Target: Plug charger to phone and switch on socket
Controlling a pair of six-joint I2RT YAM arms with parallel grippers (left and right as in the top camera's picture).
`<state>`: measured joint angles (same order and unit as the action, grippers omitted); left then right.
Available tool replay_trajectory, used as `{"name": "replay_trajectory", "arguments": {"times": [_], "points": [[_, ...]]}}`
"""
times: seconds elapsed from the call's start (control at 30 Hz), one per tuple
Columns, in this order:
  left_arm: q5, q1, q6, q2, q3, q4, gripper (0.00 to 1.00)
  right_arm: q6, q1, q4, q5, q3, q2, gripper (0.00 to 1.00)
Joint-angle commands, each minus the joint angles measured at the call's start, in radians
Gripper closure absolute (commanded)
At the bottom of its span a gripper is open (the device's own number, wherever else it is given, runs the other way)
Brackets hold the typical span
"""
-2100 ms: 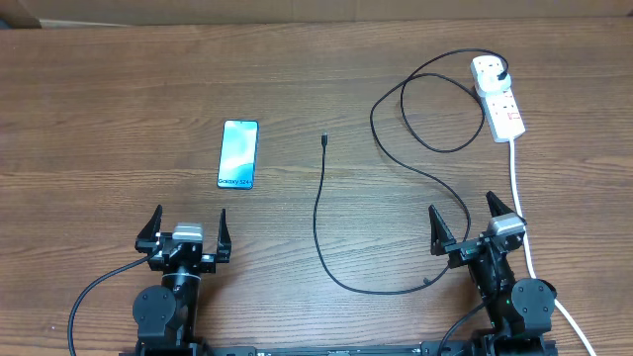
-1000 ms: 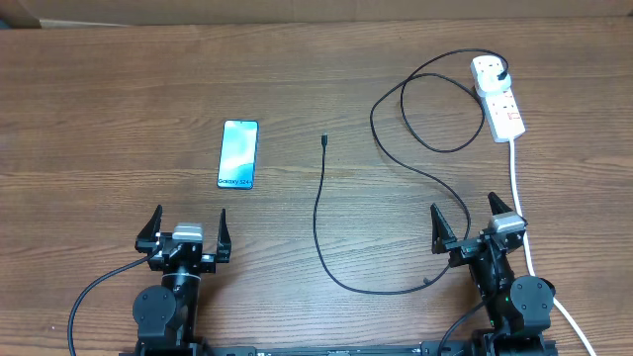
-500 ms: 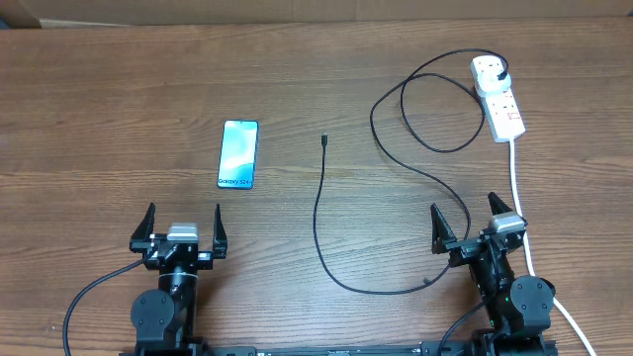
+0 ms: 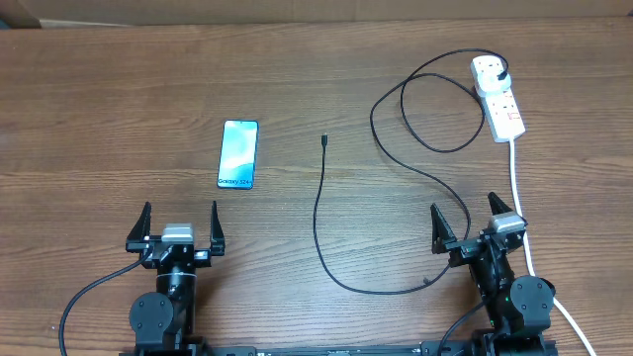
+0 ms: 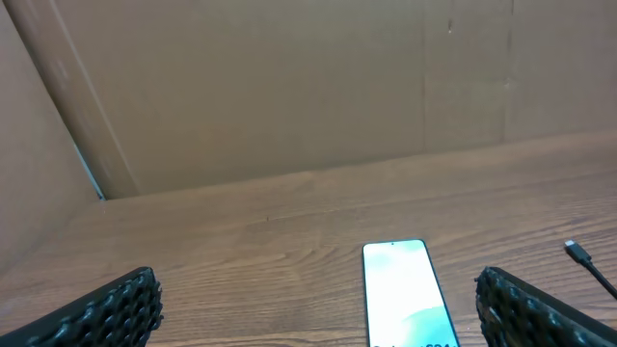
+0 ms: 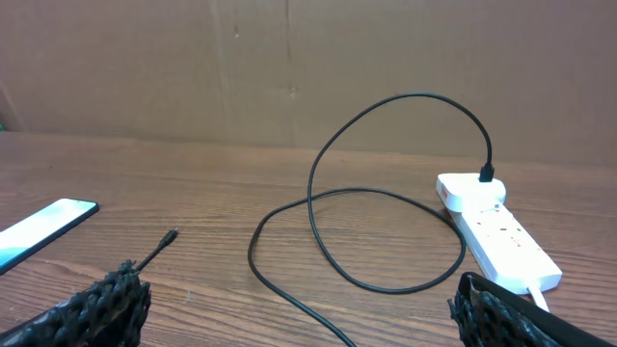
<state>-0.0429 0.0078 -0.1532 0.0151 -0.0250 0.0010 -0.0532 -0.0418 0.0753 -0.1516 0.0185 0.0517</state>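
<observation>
My left fingers (image 4: pixel 214 225) and right fingers (image 4: pixel 436 227) are both spread wide with nothing between them, high over the bench (image 4: pixel 99 99). The phone (image 4: pixel 238 154) lies screen up, ahead of my left fingers. The charger (image 4: pixel 318 213) loops between the two pairs. Its free end lies apart from the phone, and its plug sits in the power strip (image 4: pixel 497 97), well ahead of my right fingers.
</observation>
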Motion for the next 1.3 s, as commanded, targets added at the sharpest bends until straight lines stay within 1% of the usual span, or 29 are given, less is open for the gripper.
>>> {"name": "replay_trajectory", "arguments": {"times": [0.0, 0.17, 0.33, 0.47, 0.57, 0.7, 0.87, 1.0, 1.13, 1.27], "points": [[-0.017, -0.002, 0.048, -0.01, -0.034, -0.006, 0.0, -0.004, -0.003, -0.003, 0.009, -0.01, 0.002, 0.0], [-0.016, -0.002, 0.06, 0.0, -0.101, -0.091, 0.0, -0.004, -0.003, -0.003, 0.009, -0.01, 0.002, 0.0], [-0.016, -0.002, 0.092, 0.074, -0.223, -0.162, 0.0, -0.004, -0.003, -0.003, 0.009, -0.01, 0.002, 0.0], [-0.001, -0.002, 0.109, 0.185, -0.331, -0.18, 0.0, -0.004, -0.003, -0.003, 0.008, -0.01, 0.002, 0.0], [0.045, -0.002, 0.109, 0.299, -0.431, -0.2, 0.0, -0.004, -0.003, -0.003, 0.009, -0.01, 0.002, 0.0], [0.113, -0.002, 0.109, 0.464, -0.594, -0.286, 0.0, -0.004, -0.003, -0.003, 0.009, -0.01, 0.002, 0.0], [0.191, -0.002, 0.109, 0.709, -0.867, -0.484, 0.0, -0.004, -0.003, -0.003, 0.008, -0.01, 0.002, 0.0], [0.237, -0.002, 0.109, 0.907, -1.112, -0.678, 0.0, -0.004, -0.003, -0.003, 0.009, -0.01, 0.002, 0.0], [0.258, -0.002, 0.145, 1.124, -1.386, -0.906, 0.0, -0.004, -0.003, -0.003, 0.008, -0.01, 0.002, 0.0], [0.258, -0.002, 0.157, 1.375, -1.711, -1.199, 0.0, -0.004, -0.003, -0.003, 0.009, -0.01, 0.002, 0.0]]}}
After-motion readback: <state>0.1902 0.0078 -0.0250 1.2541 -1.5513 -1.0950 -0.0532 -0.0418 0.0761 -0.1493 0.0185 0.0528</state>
